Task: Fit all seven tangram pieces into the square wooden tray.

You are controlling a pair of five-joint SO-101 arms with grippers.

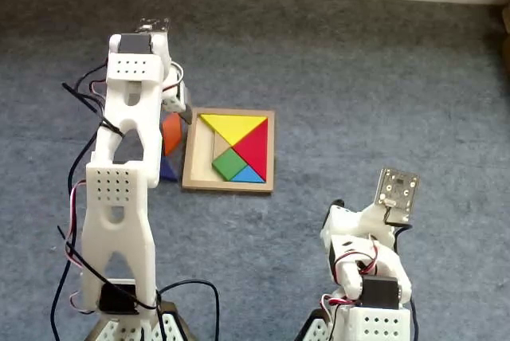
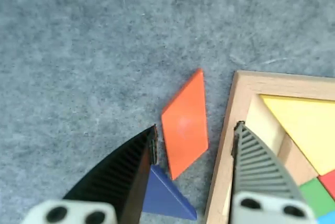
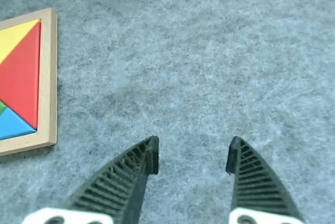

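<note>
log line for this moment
left gripper: open above orange parallelogram | right gripper: open above carpet | wooden tray: partly filled | blue triangle: outside tray

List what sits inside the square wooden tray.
Inside the tray: a yellow triangle, a red triangle, a green square, a light blue triangle and a small wood-coloured triangle, with bare wood on the side nearest the orange piece. The floor beneath the pieces is covered.
</note>
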